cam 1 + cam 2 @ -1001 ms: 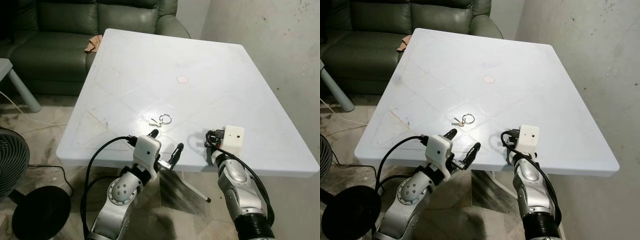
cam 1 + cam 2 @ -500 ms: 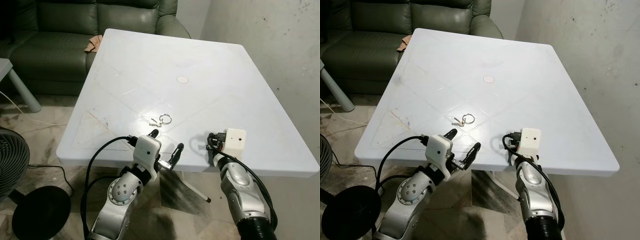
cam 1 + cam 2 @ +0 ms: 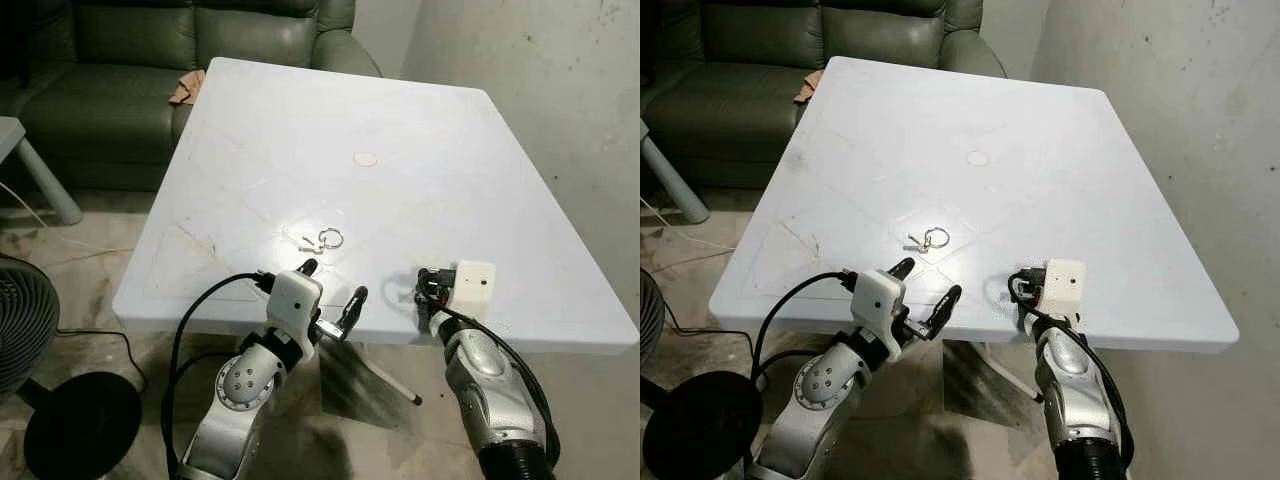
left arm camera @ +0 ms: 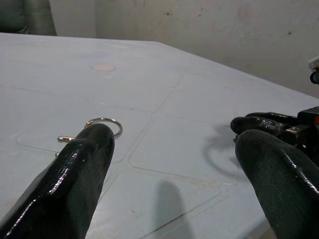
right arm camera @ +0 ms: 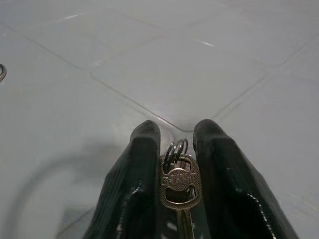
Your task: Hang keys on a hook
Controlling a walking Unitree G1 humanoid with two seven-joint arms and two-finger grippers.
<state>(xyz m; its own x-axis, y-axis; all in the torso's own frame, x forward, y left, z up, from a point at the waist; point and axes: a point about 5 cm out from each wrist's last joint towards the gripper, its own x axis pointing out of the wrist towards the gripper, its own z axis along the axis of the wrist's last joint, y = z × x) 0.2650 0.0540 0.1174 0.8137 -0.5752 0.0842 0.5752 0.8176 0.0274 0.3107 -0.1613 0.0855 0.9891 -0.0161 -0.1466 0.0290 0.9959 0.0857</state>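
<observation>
A white plastic surface (image 3: 420, 110) stands against a stained grey wall (image 3: 560, 90) on the robot's right, with a dark green sofa (image 3: 120, 70) beyond its far edge and a black fan (image 3: 25, 330) on the floor to the left. A small round disc (image 3: 366, 158) lies mid-surface, and a key ring with keys (image 3: 322, 239) rests near the front edge. The left end effector (image 3: 333, 290), fingers spread wide and empty, hovers at that edge just short of the ring. The right end effector (image 5: 175, 164) sits low over the front right part, fingers pinched on a brass key (image 5: 180, 185) with rings; the key's blade shows between them. No hook can be made out. The far half of the surface lies bare.
</observation>
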